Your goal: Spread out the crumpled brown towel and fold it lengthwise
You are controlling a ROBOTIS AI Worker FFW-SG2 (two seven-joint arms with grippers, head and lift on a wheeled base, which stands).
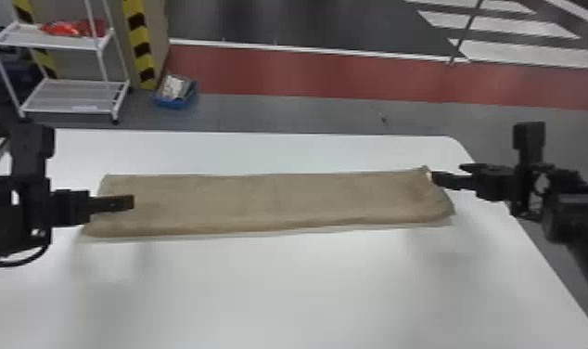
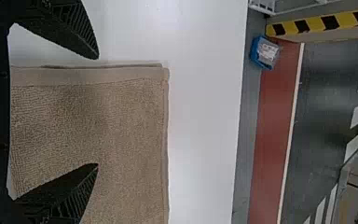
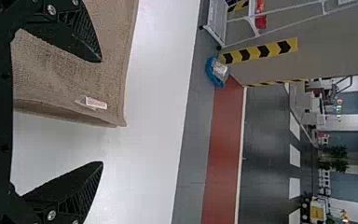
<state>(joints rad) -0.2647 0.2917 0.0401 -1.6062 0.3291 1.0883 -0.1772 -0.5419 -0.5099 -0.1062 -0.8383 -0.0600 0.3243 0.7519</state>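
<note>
While nubby brown towel (image 1: 260, 199) lies oblong, left gripper (image 1: 131, 202), right gripper (image 1: 446, 172) gape wide.

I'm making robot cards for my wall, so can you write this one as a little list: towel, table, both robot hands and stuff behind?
towel: brown, a long strip, looks folded lengthwise
tag: small, white, near the towel's right end
table: white, under the towel
left gripper: over the towel's left end, fingers open
right gripper: at its right end, fingers open
behind: white shelf rack, blue box on the floor
</note>
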